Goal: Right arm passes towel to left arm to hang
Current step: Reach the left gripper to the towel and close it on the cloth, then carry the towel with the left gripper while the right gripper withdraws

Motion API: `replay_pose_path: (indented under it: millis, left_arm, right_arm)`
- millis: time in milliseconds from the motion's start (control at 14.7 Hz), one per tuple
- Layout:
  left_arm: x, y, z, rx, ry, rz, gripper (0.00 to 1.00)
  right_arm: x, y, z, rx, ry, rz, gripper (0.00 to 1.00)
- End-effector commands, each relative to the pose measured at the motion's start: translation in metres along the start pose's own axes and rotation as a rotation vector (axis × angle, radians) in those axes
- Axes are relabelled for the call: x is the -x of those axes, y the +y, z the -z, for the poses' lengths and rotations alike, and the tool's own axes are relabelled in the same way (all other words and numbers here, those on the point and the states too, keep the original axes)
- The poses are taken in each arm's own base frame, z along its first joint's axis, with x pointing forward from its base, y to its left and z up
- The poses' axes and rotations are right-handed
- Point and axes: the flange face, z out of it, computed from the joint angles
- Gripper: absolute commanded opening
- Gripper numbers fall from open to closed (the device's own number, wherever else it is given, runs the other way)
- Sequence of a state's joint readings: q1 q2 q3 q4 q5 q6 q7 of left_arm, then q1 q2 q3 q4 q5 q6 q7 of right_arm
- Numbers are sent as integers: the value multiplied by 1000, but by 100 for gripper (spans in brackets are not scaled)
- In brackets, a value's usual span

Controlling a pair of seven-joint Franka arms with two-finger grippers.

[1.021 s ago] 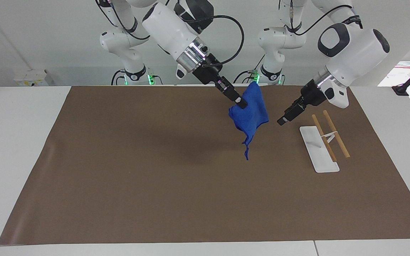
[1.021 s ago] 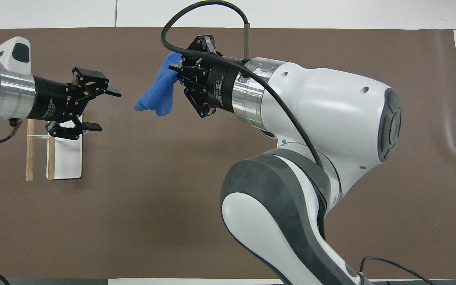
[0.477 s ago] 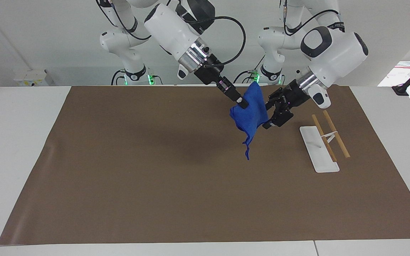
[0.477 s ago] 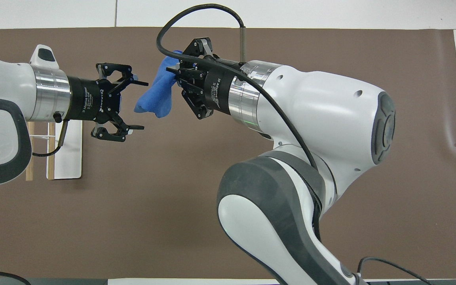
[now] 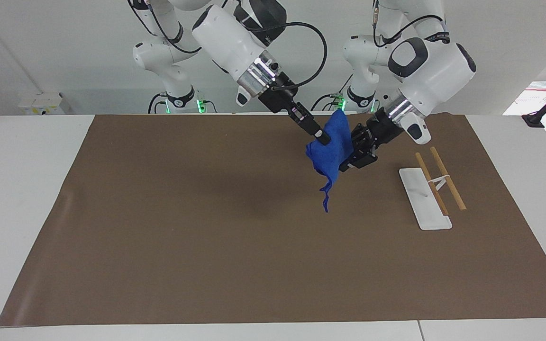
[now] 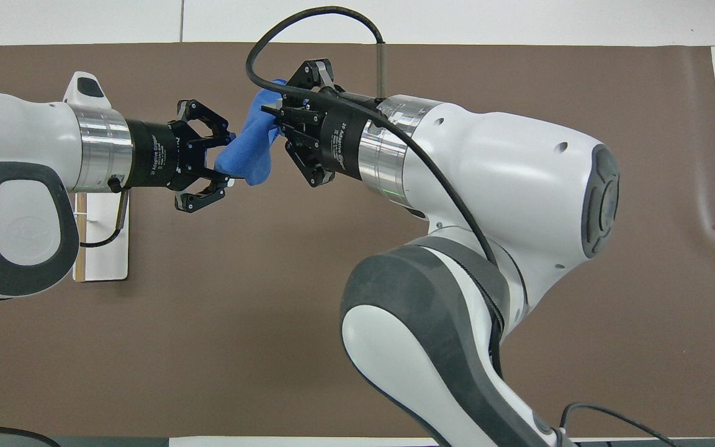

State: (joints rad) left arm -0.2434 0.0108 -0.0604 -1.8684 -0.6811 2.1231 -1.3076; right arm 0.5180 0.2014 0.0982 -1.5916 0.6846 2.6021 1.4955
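- While the right gripper (image 5: 319, 136) pinches the towel (image 5: 332, 149) in the air above the brown mat (image 5: 206, 213), the left gripper (image 5: 349, 156) has its fingers spread around the cloth's edge, not yet clamped.
- To do the handover well, I judge the left fingers should close on a thick fold, and the right should let go only once that grip holds.
- A white rack (image 5: 424, 199) with two wooden rods lies on the mat toward the left arm's end.
- From the facing view, the towel's tail and thread hang down freely.
- From overhead, the left fingers' (image 6: 205, 197) spread either side of the towel (image 6: 249, 152) shows; the facing view hides it.
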Motion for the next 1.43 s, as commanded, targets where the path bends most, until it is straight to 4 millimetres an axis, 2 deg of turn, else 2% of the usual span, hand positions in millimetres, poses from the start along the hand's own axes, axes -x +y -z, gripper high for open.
replay_pose_path:
  millis: [0, 272, 340, 409, 681, 885, 1089, 1226, 1362]
  left_arm:
    - [-5, 0, 3, 19, -5, 19, 0]
    - [-8, 3, 13, 28, 6, 0, 0]
    - [-9, 3, 16, 27, 15, -29, 0]
    - [-9, 2, 18, 23, 36, -60, 0]
    - [-13, 0, 23, -16, 178, -185, 0]
    - [-13, -3, 35, -46, 307, -308, 0]
    - [-18, -4, 40, -86, 433, -399, 0]
    - [-38, -5, 52, -117, 518, -451, 0]
    - [-66, -5, 68, -129, 545, -466, 0]
  right_arm:
    - [-2, 2, 2, -15, -3, -16, 0]
    - [-8, -1, 4, -14, 3, -16, 0]
    - [-9, -1, 5, -11, 6, -13, 12]
    - [-12, 0, 5, -7, 16, 4, 99]
    - [-41, -10, 24, 59, 32, 175, 100]
    - [-83, -26, 56, 133, 103, 415, 100]
    - [-132, -20, 75, 275, 221, 701, 100]
    - [-167, -8, 90, 369, 257, 821, 100]
    - [-198, -1, 107, 503, 275, 946, 100]
